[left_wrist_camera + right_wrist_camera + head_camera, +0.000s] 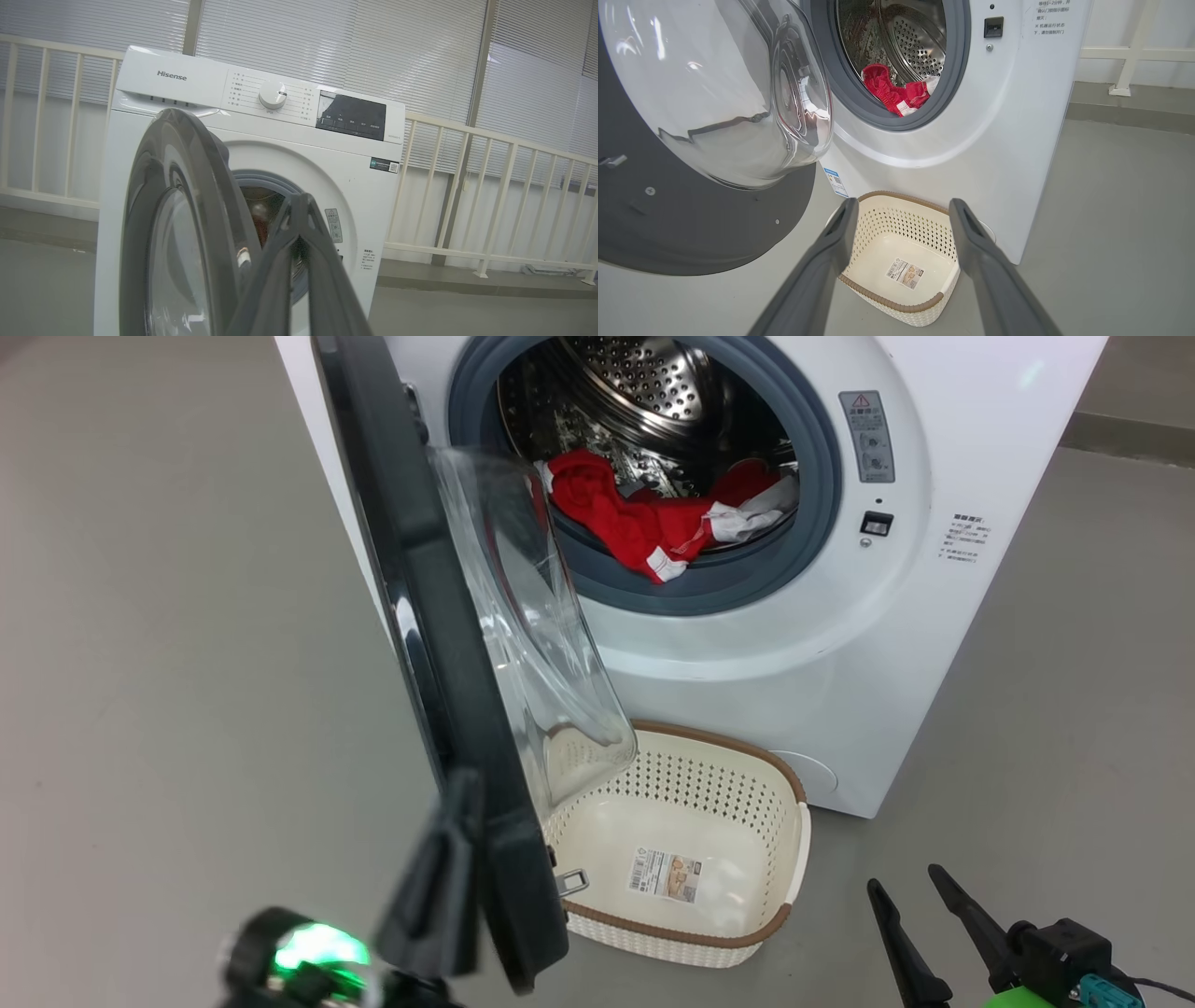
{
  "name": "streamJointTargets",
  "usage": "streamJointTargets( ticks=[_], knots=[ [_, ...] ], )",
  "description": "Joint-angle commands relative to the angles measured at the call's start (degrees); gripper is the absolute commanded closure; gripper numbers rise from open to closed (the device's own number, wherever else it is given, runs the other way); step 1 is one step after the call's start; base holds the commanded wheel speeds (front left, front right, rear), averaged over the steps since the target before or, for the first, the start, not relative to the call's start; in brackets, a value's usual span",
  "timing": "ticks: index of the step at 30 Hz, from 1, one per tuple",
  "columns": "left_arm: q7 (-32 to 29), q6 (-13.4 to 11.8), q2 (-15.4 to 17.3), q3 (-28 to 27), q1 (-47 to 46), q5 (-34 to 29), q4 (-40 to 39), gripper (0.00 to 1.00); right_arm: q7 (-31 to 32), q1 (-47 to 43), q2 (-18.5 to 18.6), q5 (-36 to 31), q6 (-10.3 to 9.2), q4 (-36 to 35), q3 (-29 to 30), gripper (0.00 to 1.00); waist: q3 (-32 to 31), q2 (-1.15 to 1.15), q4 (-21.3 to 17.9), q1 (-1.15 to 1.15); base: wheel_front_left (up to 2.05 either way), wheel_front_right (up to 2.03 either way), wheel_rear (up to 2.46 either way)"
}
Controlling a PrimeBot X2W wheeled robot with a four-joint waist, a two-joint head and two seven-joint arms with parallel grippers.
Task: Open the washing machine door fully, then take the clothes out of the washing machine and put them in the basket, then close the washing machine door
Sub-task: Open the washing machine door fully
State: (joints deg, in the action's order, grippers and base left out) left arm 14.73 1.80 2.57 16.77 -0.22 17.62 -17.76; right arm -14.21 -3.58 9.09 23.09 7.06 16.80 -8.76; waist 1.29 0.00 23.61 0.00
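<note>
Red clothes (644, 523) at six o'clock in the washing machine (747, 691) look soft and light; pinch a fold. Beside the door (439, 644), left fingers (439, 877) clenched empty; right fingers (822, 266) spread.

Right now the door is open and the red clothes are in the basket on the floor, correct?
No: the clothes are in the washing machine drum, per the head view. The door is open; the basket sits on the floor.

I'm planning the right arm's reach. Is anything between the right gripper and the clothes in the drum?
Nothing visible does. The door stands swung out on the left, and the basket sits on the floor below the line from the right gripper to the clothes.
</note>
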Motion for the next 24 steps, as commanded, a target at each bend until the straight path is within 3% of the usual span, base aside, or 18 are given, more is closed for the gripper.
streamJointTargets(
  ticks=[1,8,15,24],
  knots=[
    [0.27,0.28,0.31,0.22,-0.77,0.34,-1.05,1.00,-0.79,1.34,1.03,-0.65,0.43,-1.42,-1.00,0.00,0.15,0.00,-0.09,0.00,0.00,0.00,0.00],
    [0.27,0.44,0.31,7.52,-0.18,4.65,8.90,1.00,-0.79,1.70,1.09,-0.70,0.43,-1.28,-1.42,0.00,0.56,0.00,-0.56,0.00,0.00,0.00,0.00],
    [0.27,0.49,0.31,7.76,-1.87,6.95,16.46,1.00,-0.79,2.15,1.25,-0.55,0.43,-1.12,-1.89,0.00,0.84,0.00,-0.64,0.00,0.00,0.00,0.00],
    [0.27,-0.06,0.31,3.96,-3.86,10.82,23.02,1.00,-0.79,2.49,1.39,-0.34,0.43,-0.89,-2.31,0.00,0.89,0.00,-0.69,0.00,0.00,0.00,0.00]
  ],
)
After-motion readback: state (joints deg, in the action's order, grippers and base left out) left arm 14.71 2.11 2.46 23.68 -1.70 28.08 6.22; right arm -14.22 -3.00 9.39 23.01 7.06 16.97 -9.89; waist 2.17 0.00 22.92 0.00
